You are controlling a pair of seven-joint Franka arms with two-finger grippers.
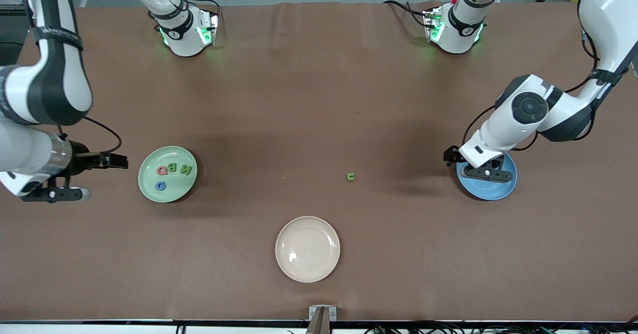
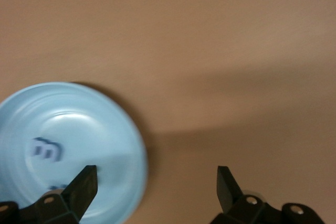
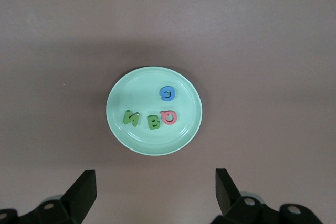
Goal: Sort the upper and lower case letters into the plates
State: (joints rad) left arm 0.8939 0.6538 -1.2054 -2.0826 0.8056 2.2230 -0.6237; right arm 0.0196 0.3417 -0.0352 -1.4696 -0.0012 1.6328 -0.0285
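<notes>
Front view, read as a clock face: the pale green plate (image 1: 167, 174) sits at about nine o'clock on the desk (image 1: 319, 99), the blue plate (image 1: 487, 183) at about three, toward the left arm's end. Four capitals lie in the green one — a green N (image 3: 130, 117), a green B (image 3: 154, 123), a red Q (image 3: 169, 117) and a blue G (image 3: 167, 94). The blue plate holds a small blue m (image 2: 46, 149); a second dark scrap shows at the edge of the left wrist view, too cut off to name.

One green lower-case letter (image 1: 351, 176) lies alone on the bare desk between the two plates, nearer the blue one. A cream-white plate (image 1: 307, 249) at six o'clock is empty.

The left tool (image 1: 479, 168) hangs over the blue plate, its fingers spread wide with nothing between them. The right tool (image 1: 107, 160) waits just beside the green plate, outward toward nine o'clock, spread and empty too.

Judging by this, the capitals are sorted and the task is nearly done — the stray green letter looks like the last piece, bound for the blue plate.
</notes>
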